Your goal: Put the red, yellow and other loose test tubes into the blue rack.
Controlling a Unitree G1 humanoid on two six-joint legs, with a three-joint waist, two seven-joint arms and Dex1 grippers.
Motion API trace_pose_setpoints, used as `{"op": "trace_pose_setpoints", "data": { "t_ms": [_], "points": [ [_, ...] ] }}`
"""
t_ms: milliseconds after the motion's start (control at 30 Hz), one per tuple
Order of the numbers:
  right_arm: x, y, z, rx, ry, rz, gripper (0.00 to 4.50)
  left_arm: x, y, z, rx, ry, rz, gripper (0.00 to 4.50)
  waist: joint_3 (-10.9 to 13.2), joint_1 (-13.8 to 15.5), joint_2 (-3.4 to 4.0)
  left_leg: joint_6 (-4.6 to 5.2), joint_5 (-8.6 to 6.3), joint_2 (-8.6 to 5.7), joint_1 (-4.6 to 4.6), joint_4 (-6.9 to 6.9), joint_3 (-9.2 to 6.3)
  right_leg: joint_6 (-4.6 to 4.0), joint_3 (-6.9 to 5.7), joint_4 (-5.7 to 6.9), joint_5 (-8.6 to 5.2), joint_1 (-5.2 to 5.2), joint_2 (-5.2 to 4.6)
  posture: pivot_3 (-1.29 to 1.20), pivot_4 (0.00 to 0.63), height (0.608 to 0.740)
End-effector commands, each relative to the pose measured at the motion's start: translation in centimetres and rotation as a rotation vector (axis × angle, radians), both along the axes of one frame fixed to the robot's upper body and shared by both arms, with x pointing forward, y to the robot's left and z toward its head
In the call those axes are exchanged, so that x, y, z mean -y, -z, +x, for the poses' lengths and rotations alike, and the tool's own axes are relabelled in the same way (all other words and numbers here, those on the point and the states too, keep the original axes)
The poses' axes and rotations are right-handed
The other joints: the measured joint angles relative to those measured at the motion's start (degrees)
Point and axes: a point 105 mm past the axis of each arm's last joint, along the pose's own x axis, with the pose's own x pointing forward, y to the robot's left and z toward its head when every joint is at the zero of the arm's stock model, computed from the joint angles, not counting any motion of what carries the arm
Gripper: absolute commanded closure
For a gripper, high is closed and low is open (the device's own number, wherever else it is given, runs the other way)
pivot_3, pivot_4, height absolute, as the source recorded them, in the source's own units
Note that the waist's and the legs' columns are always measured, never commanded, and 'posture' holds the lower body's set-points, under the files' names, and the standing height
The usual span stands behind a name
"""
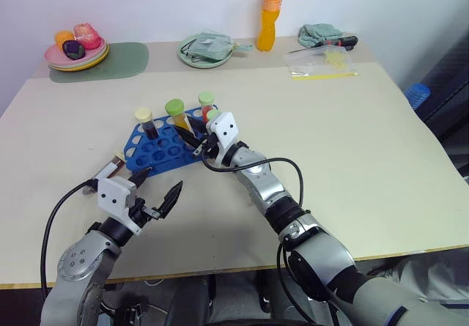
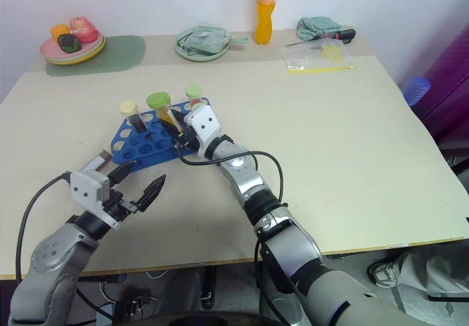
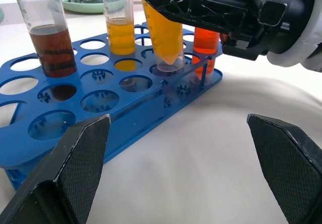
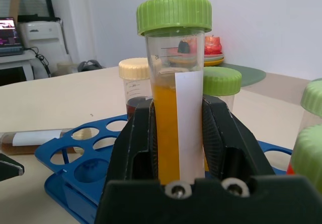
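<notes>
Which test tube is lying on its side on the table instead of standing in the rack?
The brown-filled tube left of the blue rack, lying flat by the left tool; the others stand upright.

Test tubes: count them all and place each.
6. Held tube in the right gripper at the blue rack; standing in it: brown tube, yellow tube, two green-capped tubes; lying tube beside the rack. Others may hide behind the gripper.
</notes>
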Motion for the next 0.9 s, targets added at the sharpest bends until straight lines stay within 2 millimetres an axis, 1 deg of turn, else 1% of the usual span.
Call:
{"op": "trace_pose_setpoints", "data": {
  "t_ms": [33,367,467,667,900],
  "points": [
    [-4.1,-1.4,-2.1,-0.01,-0.1,0.051,3.73,0.0,-0.4,-0.2,0.03,0.009,0.004,0.0,0.0,0.0,0.0,0.0,0.0,0.0,0.0,0.0,0.0,0.0,0.0,0.0,0.0,0.0,0.0,0.0,0.15,0.74],
    [-4.7,-1.0,-2.9,-0.021,-0.149,0.04,3.73,-0.1,0.1,-0.5,0.024,0.01,0.004,0.0,0.0,0.0,0.01,0.0,0.0,0.0,0.0,0.0,0.0,0.0,0.0,0.0,0.0,0.0,-0.02,0.0,0.15,0.74],
    [-4.7,-1.0,-2.8,-0.02,-0.135,0.034,3.73,-0.1,0.1,-0.5,0.025,0.011,0.005,0.0,0.0,0.0,0.02,0.0,0.0,0.0,0.0,0.0,0.0,-0.01,0.0,0.0,0.0,0.0,-0.03,0.0,0.15,0.74],
    [-4.4,-1.0,-1.6,-0.018,-0.057,0.027,3.73,0.1,-0.2,-0.3,0.03,0.012,0.003,0.0,0.0,0.1,0.04,-0.01,0.0,-0.02,0.01,-0.01,0.0,-0.01,-0.01,0.0,0.0,0.0,-0.06,0.0,0.15,0.74],
    [-4.7,-1.1,-1.8,-0.026,-0.063,0.044,3.73,0.3,-0.3,-0.2,0.032,0.014,0.0,0.0,0.0,0.2,0.06,-0.06,0.03,-0.08,0.03,-0.01,-0.01,-0.02,-0.02,0.01,0.0,0.03,-0.15,0.0,0.15,0.74]
  ]
}}
